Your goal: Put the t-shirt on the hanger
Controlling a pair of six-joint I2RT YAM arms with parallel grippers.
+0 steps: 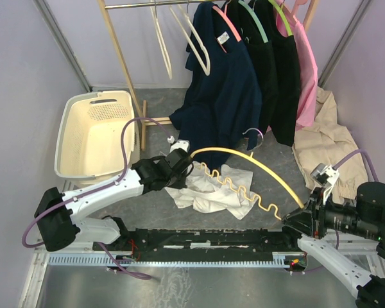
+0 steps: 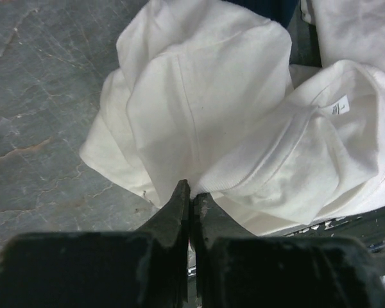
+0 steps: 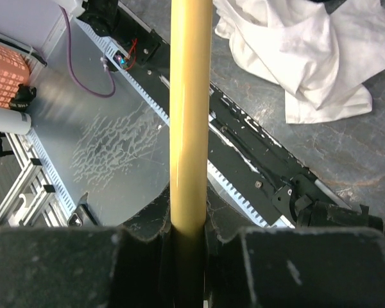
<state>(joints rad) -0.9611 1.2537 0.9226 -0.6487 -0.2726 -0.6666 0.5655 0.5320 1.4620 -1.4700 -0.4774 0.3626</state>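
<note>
The white t-shirt [image 1: 212,196] lies crumpled on the grey floor at the middle. In the left wrist view the t-shirt [image 2: 212,109] covers the middle and right, its neck label showing at the right. My left gripper [image 1: 179,163] is at the shirt's left edge, and its jaws [image 2: 189,192] are shut on a fold of the fabric. The yellow hanger [image 1: 256,165] arches over the shirt, its wavy bar lying across the cloth. My right gripper [image 1: 301,215] is shut on the hanger's right end. In the right wrist view the hanger [image 3: 191,96] runs straight up out of the gripper [image 3: 191,224].
A cream laundry basket [image 1: 93,131] stands at the left. A wooden rack at the back holds cream hangers [image 1: 192,38], a navy shirt [image 1: 221,96], black garments and a pink one. A beige garment [image 1: 327,141] lies at the right. A black rail [image 1: 205,240] runs along the near edge.
</note>
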